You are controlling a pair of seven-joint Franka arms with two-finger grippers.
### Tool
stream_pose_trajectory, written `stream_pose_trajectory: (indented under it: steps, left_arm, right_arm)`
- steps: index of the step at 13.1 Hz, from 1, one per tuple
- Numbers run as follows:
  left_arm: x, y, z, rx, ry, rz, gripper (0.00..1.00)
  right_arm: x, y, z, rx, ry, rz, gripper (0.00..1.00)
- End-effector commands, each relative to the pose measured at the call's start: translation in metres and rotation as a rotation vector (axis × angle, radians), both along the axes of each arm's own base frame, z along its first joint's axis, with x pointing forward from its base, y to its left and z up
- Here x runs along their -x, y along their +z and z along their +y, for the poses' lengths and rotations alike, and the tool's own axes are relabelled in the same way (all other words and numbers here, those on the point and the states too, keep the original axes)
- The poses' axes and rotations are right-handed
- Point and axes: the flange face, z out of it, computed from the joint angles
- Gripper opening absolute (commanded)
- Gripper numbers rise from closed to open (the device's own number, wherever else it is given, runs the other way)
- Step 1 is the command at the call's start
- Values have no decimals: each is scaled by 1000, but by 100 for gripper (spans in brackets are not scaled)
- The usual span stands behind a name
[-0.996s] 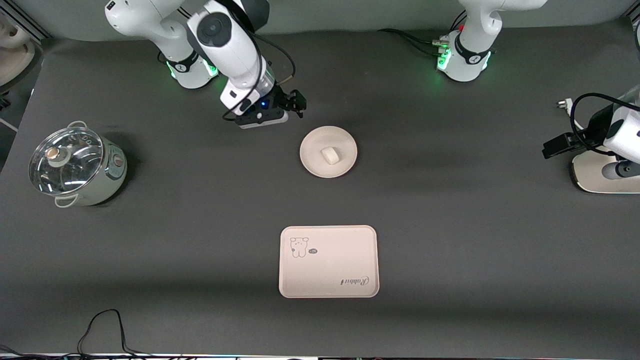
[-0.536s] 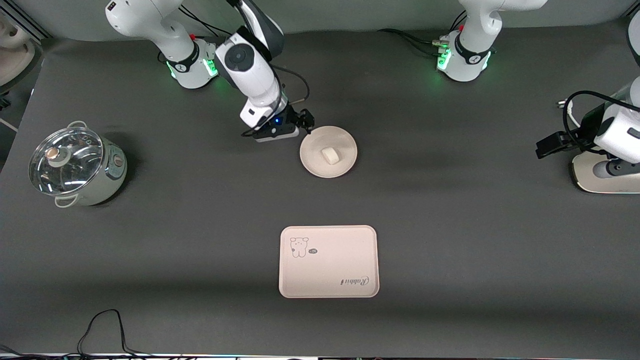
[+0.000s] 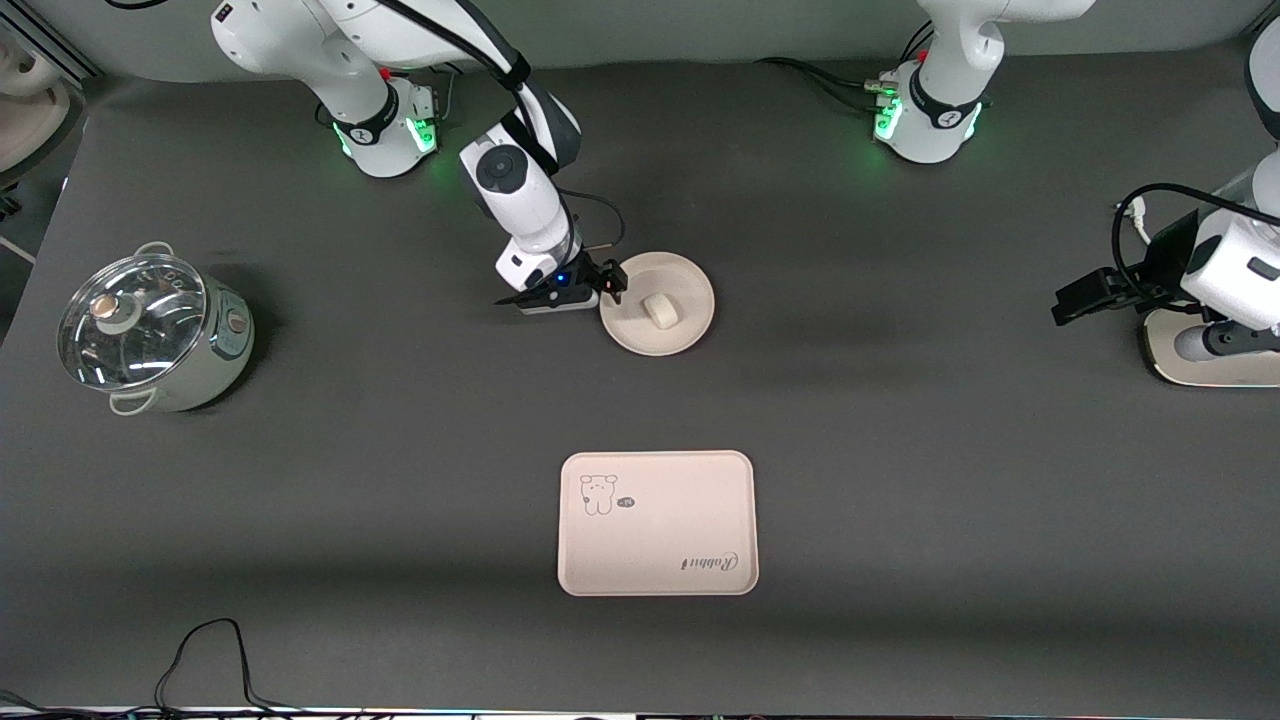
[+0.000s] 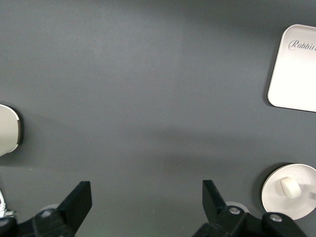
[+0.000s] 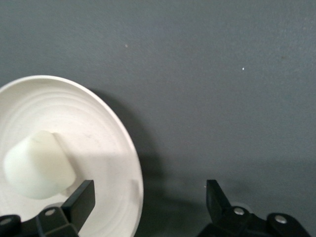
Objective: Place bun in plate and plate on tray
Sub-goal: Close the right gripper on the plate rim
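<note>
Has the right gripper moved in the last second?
Yes. The right gripper has come down toward the front camera, from farther back to the plate's rim, straddling it with open fingers.

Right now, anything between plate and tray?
Nothing: only bare dark tabletop between the plate, holding the bun, and the tray, as the front view shows.

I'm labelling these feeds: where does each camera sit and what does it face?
Front view: high across the table, facing both arms' bases; shows right claw at the plate.
Left wrist view: looks down on the table; open left claw.
Right wrist view: over the plate's rim, open claw astride it.
All share plate and bun.
</note>
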Motion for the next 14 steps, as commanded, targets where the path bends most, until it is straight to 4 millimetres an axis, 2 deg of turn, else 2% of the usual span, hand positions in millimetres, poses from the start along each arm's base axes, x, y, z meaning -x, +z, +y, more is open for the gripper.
stream_pose_trajectory:
  steps: [1,4,6,11,14]
  left_arm:
    - [2,11,-2,16,-22,-27,100]
    - [1,13,-5,16,-27,-38,100]
    - [1,21,-10,17,-37,-47,100]
    - [-1,21,-11,17,-40,-50,100]
    - [0,20,-11,17,-39,-47,100]
  right_arm:
    - [2,-5,11,-17,-20,4,100]
    - [9,-3,20,-30,-27,12,100]
    - [9,-3,21,-30,-30,12,98]
    - [9,-3,21,-29,-18,10,61]
    - [9,-4,21,-27,-15,11,33]
